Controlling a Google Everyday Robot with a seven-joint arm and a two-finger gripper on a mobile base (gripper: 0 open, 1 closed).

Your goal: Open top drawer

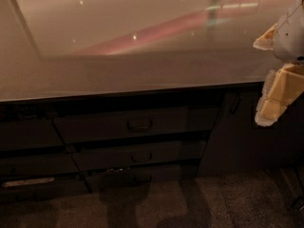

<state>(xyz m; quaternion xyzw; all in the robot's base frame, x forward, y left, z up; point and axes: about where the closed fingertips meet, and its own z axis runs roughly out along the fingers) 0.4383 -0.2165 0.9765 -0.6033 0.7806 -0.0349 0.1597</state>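
The top drawer (pixel 137 125) is a wide dark front just under the counter edge, with a small dark bar handle (pixel 140 125) at its centre. It sits flush with the fronts around it. My gripper (pixel 259 82) is at the right edge of the view, level with the counter edge. It is well to the right of the drawer handle and apart from it. Its pale yellow fingers (pixel 273 103) stand spread, with nothing between them. Part of the gripper is cut off by the picture's right edge.
A glossy pale countertop (pixel 142 70) fills the upper half. Below the top drawer are two narrower dark drawers (pixel 141 156) with similar handles. Dark fronts (pixel 28 134) are at the left. A dark cabinet panel (pixel 237 137) is at the right. Carpeted floor (pixel 190 203) lies below.
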